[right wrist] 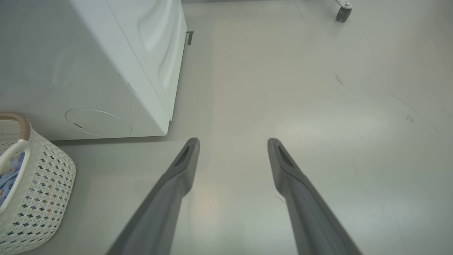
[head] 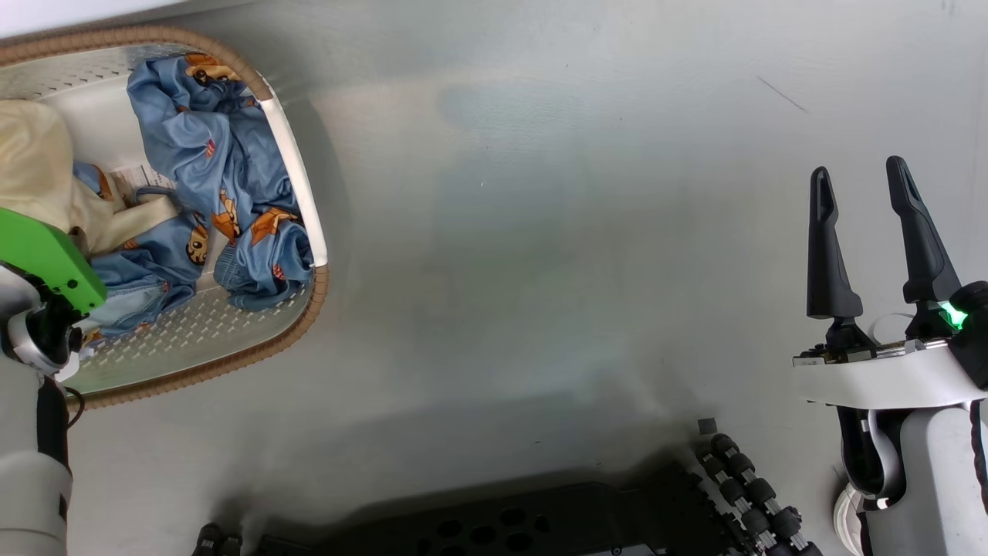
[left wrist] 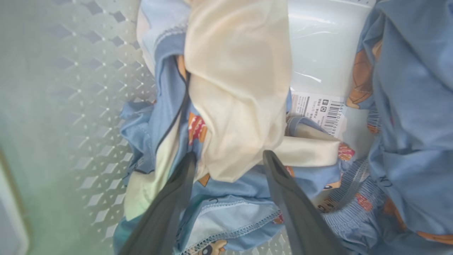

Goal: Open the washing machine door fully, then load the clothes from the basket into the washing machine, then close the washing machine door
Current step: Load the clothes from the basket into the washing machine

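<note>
**Clerk:** Grey floor (head: 540,232), pale and glossy, faint scuffs. Open room?

**Checker:** Wide bare run from the basket (head: 297,177) across to the right gripper (head: 857,170). In the right wrist view it carries on past the corner of the washing machine (right wrist: 88,71) to a caster wheel (right wrist: 343,12) at the far edge.

**Clerk:** Entry: the basket, position.

**Checker:** Cream, perforated, brown woven-look rim, white side handle. Stands on the floor at the head view's upper left, just beside the lower front of the washing machine, a big white box with a round cover (right wrist: 97,122) low on its panel.

**Clerk:** Contents.

**Checker:** Listed as the clothes (head: 201,154): light blue pieces with orange-brown figures, crumpled against the right-hand wall. One cream cloth (left wrist: 240,78) lies draped over them toward the left. One paper label (left wrist: 322,109) with a barcode, on the basket's bottom between the heaps.

**Clerk:** Entry: left gripper (left wrist: 229,157).

**Checker:** Down inside the basket, fingers spread wide, one on each side of the cream cloth's lower fold, nothing pinched. Contact with the blue fabric beneath: cannot tell. Its arm, with a green cover (head: 46,259), crosses the basket's near side.

**Clerk:** Entry: right gripper.

**Checker:** Fingers wide apart, empty, over bare floor, well apart from the basket.

**Clerk:** Obstructions.

**Checker:** Robot's dark base (head: 540,533) along the head view's bottom edge. Perforated basket wall close on one side of the left fingers. Machine corner to the left of the right gripper in its wrist view.
</note>
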